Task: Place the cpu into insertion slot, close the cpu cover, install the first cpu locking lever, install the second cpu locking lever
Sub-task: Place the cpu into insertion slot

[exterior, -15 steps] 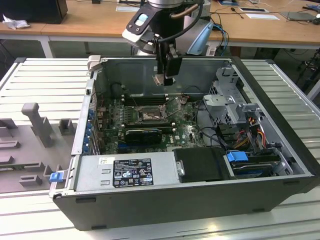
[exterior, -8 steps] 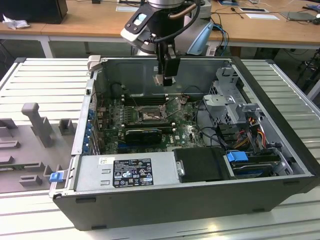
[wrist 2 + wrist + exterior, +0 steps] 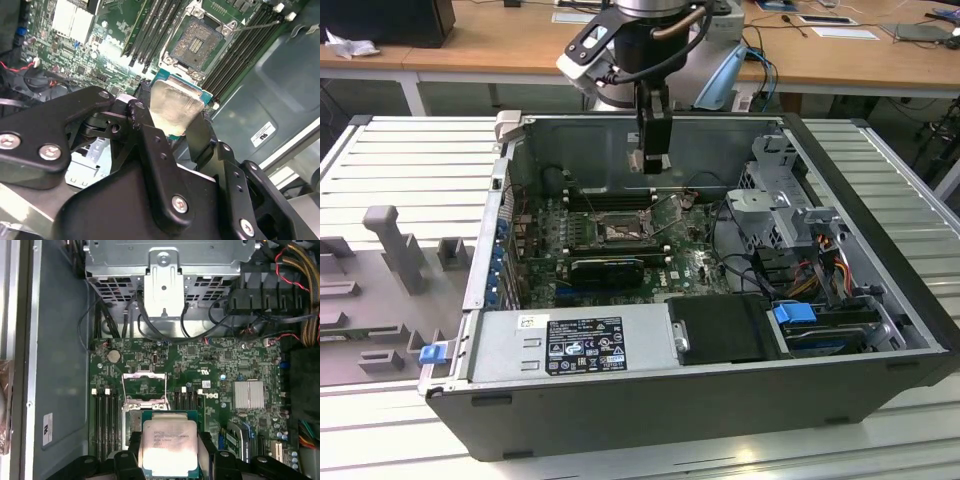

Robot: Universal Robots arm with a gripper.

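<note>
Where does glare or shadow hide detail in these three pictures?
In the second wrist view, glare whitens the metal top of the cpu; in the first wrist view, glare washes out part of that top; in the exterior view, the motherboard lies in shade inside the computer case.

Silvery cpu (image 3: 169, 445), green rim; black hand (image 3: 172, 120); green motherboard (image 3: 240, 365); grey case (image 3: 720, 145).
</note>
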